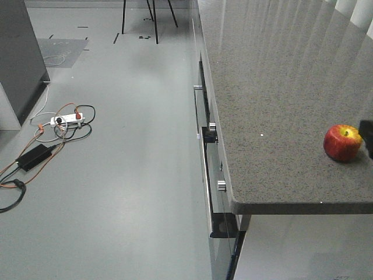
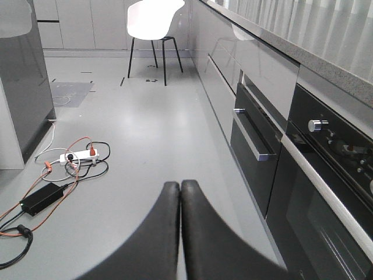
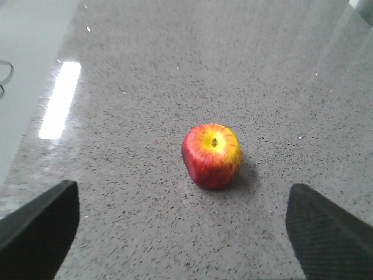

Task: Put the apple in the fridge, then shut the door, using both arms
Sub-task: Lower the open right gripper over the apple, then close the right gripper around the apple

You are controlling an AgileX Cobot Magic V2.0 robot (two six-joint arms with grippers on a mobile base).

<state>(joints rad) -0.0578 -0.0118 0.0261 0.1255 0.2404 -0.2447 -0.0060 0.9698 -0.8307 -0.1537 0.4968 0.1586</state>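
Note:
A small red apple [image 1: 342,142] with a yellow patch at its stem [image 3: 212,154] rests upright on the speckled grey countertop [image 1: 280,87], near its front right part. My right gripper [image 3: 180,195] hovers over the counter, open wide, its two fingers apart on either side and the apple just ahead, untouched. A black bit of that gripper [image 1: 367,135] shows beside the apple. Over the floor my left gripper [image 2: 180,184] is shut, with nothing in it. A tall dark grey unit [image 1: 20,58] stands at the left; I cannot tell whether it is the fridge, and no door shows open.
A white power strip [image 1: 67,119] with orange and black cables and a black adapter [image 1: 34,156] lies on the grey floor. Black oven fronts and drawers with metal handles [image 2: 256,146] line the counter's side. A white chair [image 2: 152,17] stands at the back.

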